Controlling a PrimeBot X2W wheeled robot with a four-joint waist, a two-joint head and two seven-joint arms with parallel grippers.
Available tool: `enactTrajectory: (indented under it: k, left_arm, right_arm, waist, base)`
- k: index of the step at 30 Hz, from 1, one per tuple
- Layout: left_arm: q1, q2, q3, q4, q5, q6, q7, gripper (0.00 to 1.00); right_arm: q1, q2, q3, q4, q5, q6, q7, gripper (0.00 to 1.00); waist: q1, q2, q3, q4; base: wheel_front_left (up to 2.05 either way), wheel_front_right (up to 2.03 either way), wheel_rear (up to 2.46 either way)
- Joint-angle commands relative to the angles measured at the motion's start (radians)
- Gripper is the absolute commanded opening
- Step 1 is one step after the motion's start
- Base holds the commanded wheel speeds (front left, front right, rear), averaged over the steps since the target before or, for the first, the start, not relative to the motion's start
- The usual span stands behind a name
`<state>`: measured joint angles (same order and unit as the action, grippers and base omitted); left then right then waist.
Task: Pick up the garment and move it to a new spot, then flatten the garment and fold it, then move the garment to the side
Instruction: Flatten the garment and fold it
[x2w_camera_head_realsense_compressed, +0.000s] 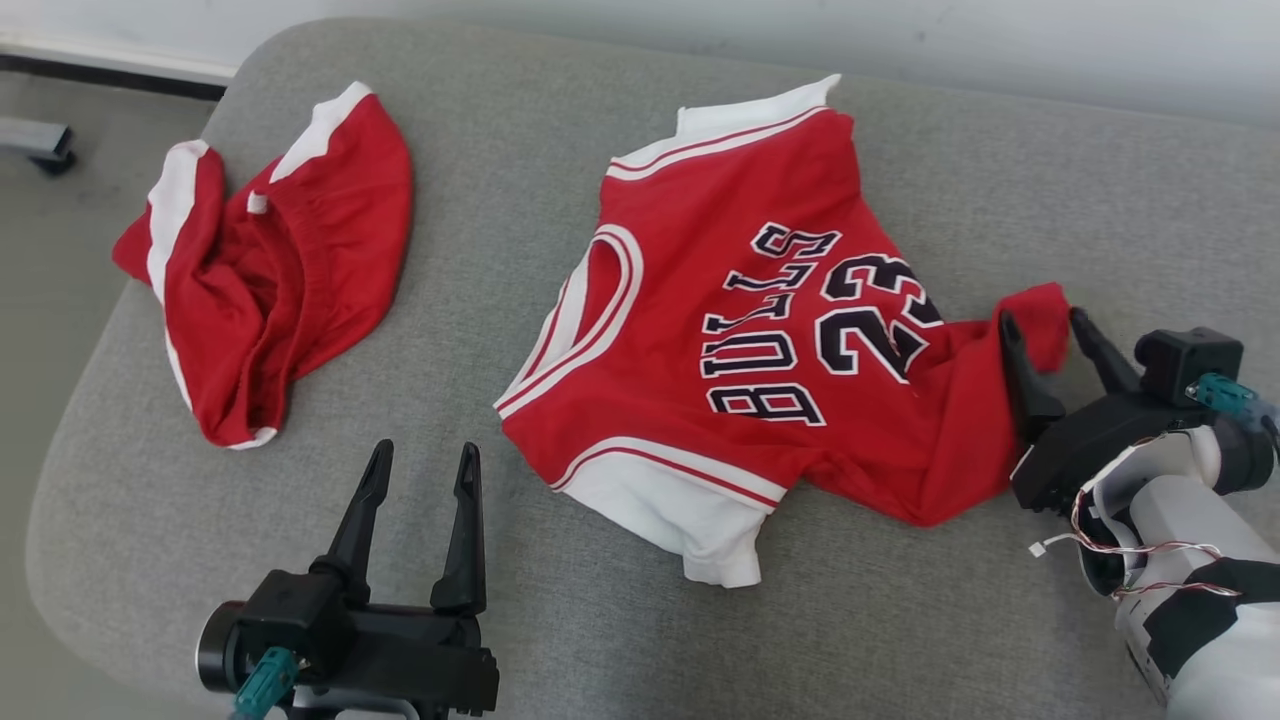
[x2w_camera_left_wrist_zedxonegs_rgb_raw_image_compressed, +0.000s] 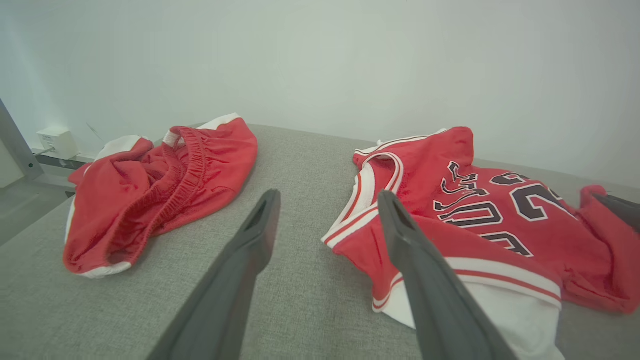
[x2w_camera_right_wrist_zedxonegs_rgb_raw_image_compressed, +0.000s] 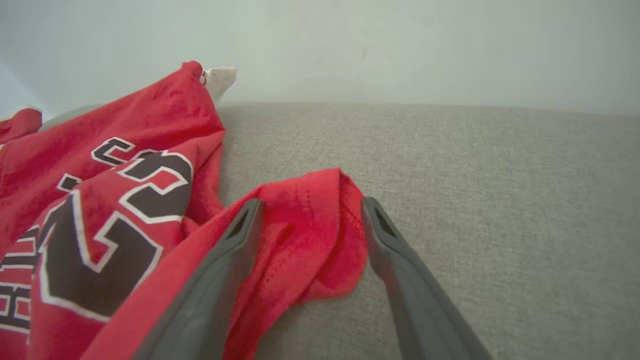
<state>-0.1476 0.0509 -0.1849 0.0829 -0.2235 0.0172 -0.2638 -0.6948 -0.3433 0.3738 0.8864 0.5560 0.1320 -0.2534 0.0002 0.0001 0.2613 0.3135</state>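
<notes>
Jersey (x2w_camera_head_realsense_compressed: 740, 330), red with white trim (BULLS 23 print facing up), lies rumpled at centre of the grey padded surface (x2w_camera_head_realsense_compressed: 1050, 180) in head view. Red shorts (x2w_camera_head_realsense_compressed: 280, 270) bunched at 10 o'clock, well apart from it. Left claw (x2w_camera_head_realsense_compressed: 422, 455) at 7 o'clock, wide, empty, near the jersey's white sleeve. Right claw (x2w_camera_head_realsense_compressed: 1043, 318) at 3 o'clock, wide, fingers either side of a raised red fold of the jersey.

Left wrist view: claw (x2w_camera_left_wrist_zedxonegs_rgb_raw_image_compressed: 328, 196) spread over bare grey fabric, shorts (x2w_camera_left_wrist_zedxonegs_rgb_raw_image_compressed: 165, 185) at 10 o'clock, jersey (x2w_camera_left_wrist_zedxonegs_rgb_raw_image_compressed: 480, 200) at 2 o'clock.

Right wrist view: claw (x2w_camera_right_wrist_zedxonegs_rgb_raw_image_compressed: 311, 201) wide, red fold sits between the fingers, not pinched; jersey print (x2w_camera_right_wrist_zedxonegs_rgb_raw_image_compressed: 125, 200) at 9 o'clock.
</notes>
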Motion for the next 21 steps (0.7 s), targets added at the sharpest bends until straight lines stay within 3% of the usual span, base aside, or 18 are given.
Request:
enactTrajectory:
  k: [1,2,12,21]
  left_arm:
    - [-0.013,-0.001,-0.003,0.002,-0.004,0.003,-0.001,1.0]
    - [-0.013,-0.001,-0.003,0.003,-0.004,0.004,-0.001,1.0]
    - [0.007,-0.001,0.013,0.02,0.008,0.003,-0.001,1.0]
    - [0.059,0.0,0.06,0.04,0.029,-0.017,-0.001,1.0]
  right_arm:
    - [-0.011,0.002,0.02,0.012,0.028,-0.003,0.008,0.25]
    - [-0.016,0.0,0.034,0.019,0.045,-0.003,0.012,0.0]
    - [-0.019,-0.039,0.108,-0.014,0.126,-0.003,-0.011,0.0]
    - [0.133,-0.106,-0.019,-0.289,0.064,-0.003,-0.013,0.0]
  waist:
    - [-0.0002,-0.0001,0.014,0.016]
    - [-0.0002,-0.0001,0.013,0.016]
    - [-0.0002,-0.0001,-0.022,-0.039]
    - [-0.0002,-0.0001,-0.112,-0.144]
  base:
    - [0.0,0.0,0.0]
    - [0.0,0.0,0.0]
    - [0.0,0.0,0.0]
    - [0.0,0.0,0.0]
